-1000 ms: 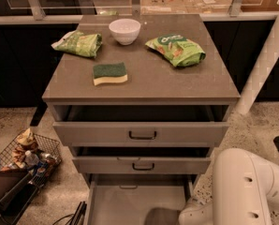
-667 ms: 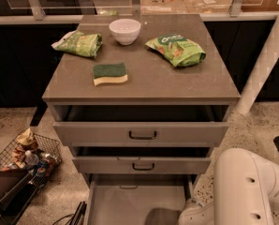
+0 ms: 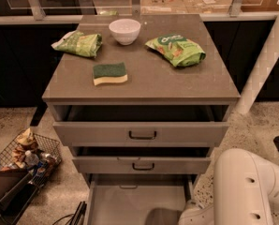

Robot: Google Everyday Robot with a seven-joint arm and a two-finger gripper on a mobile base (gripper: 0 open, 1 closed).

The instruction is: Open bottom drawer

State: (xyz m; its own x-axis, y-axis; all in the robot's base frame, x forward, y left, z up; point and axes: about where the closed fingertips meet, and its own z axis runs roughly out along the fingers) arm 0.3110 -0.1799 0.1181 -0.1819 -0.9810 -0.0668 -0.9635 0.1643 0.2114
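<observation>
The bottom drawer [image 3: 135, 201] is the lowest of three grey-beige drawers in the cabinet. It stands pulled out toward me, with its pale plain inside showing, and its front runs off the lower edge of the view. My white arm [image 3: 245, 191] fills the lower right corner, beside the drawer's right side. A grey rounded shape [image 3: 162, 217] lies over the drawer at the bottom edge. My gripper is out of view below the frame.
The top drawer [image 3: 142, 134] and middle drawer [image 3: 142, 165] stand slightly pulled out. On the cabinet top [image 3: 144, 86] lie a white bowl [image 3: 125, 30], two green bags [image 3: 78, 43] [image 3: 176, 49] and a sponge [image 3: 110, 73]. A wire basket [image 3: 29, 154] sits on the floor at left, a white post [image 3: 266, 64] at right.
</observation>
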